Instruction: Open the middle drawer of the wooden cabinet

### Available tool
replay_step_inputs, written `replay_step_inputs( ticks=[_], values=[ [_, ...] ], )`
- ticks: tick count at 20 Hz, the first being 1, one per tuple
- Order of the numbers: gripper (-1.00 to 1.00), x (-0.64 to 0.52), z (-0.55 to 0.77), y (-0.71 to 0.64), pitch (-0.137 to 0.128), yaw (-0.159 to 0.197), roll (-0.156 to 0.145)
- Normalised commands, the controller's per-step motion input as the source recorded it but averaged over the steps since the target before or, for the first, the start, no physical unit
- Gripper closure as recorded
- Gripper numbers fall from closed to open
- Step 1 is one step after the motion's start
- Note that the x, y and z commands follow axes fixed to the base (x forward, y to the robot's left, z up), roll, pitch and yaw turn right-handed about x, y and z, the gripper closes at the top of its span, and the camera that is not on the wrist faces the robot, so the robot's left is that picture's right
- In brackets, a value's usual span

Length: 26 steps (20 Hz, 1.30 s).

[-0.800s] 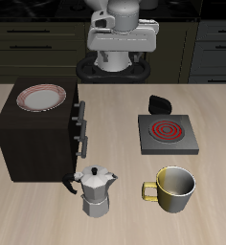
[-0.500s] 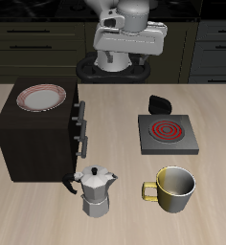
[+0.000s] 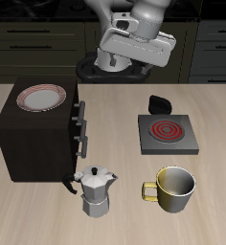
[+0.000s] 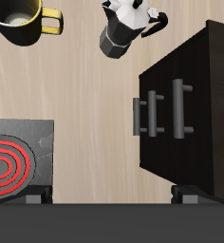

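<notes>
The wooden cabinet (image 3: 33,144) stands near one side of the table, with three grey bar handles stacked on its side face. The middle drawer (image 3: 82,125) is shut, flush with the top and bottom drawers. It also shows in the wrist view (image 4: 154,112), between the two other handles on the cabinet (image 4: 204,114). My gripper (image 3: 131,55) hangs high above the back of the table, tilted, well away from the cabinet. In the wrist view the gripper (image 4: 112,196) is open and empty, with only its fingertips (image 4: 184,195) showing.
A red-rimmed plate (image 3: 40,98) lies on the cabinet top. A moka pot (image 3: 96,189) stands just in front of the cabinet's drawer face. A yellow mug (image 3: 172,189), a stove burner (image 3: 166,134) and a small black object (image 3: 159,102) stand beside it.
The hand has tilted and swung a little sideways above the table's back. The drawers and the other things have not moved.
</notes>
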Motion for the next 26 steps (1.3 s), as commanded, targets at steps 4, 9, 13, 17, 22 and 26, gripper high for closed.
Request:
replay_step_inputs(
  ticks=[4, 9, 13, 17, 22, 26],
  values=[
    [-1.0, 0.15, -0.23, 0.06, 0.05, -0.001, -0.075],
    [-1.0, 0.15, -0.14, 0.07, -0.025, 0.044, -0.161],
    [-1.0, 0.1, -0.02, 0.01, -0.013, 0.019, -0.051],
    [-1.0, 0.29, -0.01, -0.12, -0.009, -0.007, -0.171],
    [-1.0, 0.32, -0.14, -0.15, 0.034, 0.004, -0.138],
    [-1.0, 0.06, -0.21, 0.1, -0.001, 0.039, -0.076]
  ],
)
